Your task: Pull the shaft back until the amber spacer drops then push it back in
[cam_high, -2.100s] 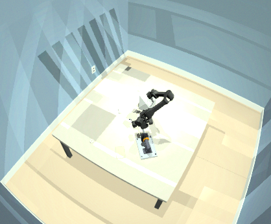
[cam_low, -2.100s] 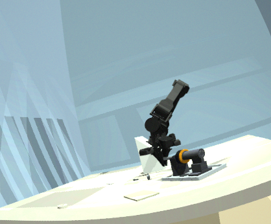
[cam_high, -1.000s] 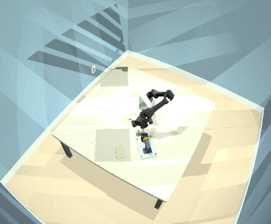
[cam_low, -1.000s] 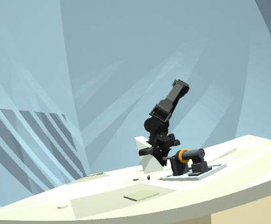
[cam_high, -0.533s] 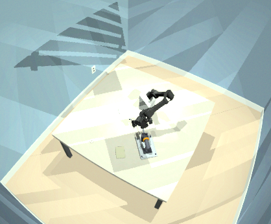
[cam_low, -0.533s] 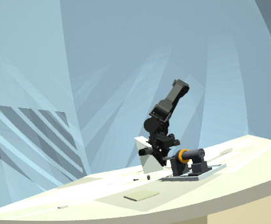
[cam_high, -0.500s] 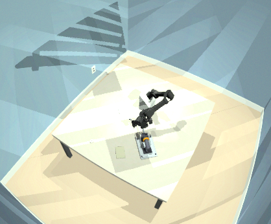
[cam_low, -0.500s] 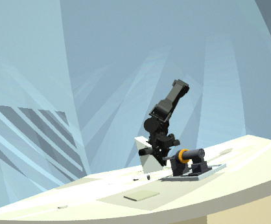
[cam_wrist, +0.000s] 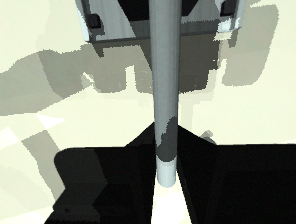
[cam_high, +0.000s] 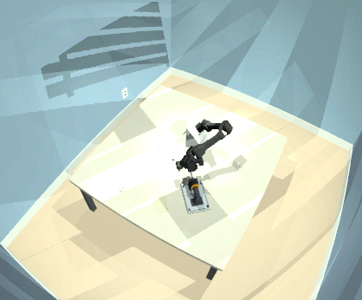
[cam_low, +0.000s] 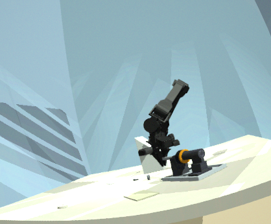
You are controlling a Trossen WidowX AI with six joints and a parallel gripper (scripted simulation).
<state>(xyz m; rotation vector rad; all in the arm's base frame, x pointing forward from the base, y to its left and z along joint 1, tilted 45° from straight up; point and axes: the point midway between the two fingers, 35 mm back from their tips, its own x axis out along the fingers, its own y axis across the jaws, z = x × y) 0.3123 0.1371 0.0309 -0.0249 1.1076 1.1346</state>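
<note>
My gripper [cam_high: 191,172] [cam_low: 163,160] [cam_wrist: 162,125] is shut on the grey shaft [cam_low: 168,158] [cam_wrist: 165,85], close to its free end. The shaft runs from the fingers toward the dark fixture on the pale baseplate [cam_high: 191,211] [cam_low: 181,178] [cam_wrist: 107,34]. The amber spacer [cam_high: 194,185] [cam_low: 180,156] is up at shaft height, between the smaller dark support [cam_low: 179,167] and the big housing block [cam_high: 197,198] [cam_low: 198,164]. The housing has a thick dark cylinder on top. No other spacer can be told apart, and the shaft inside the fixture is hidden.
A white panel [cam_low: 146,163] stands behind the gripper. A pale flat square [cam_high: 160,205] [cam_low: 141,195] lies beside the fixture. A small pale disc [cam_high: 121,189] [cam_low: 62,206] lies farther off. Small dark bits [cam_low: 148,177] lie near the baseplate.
</note>
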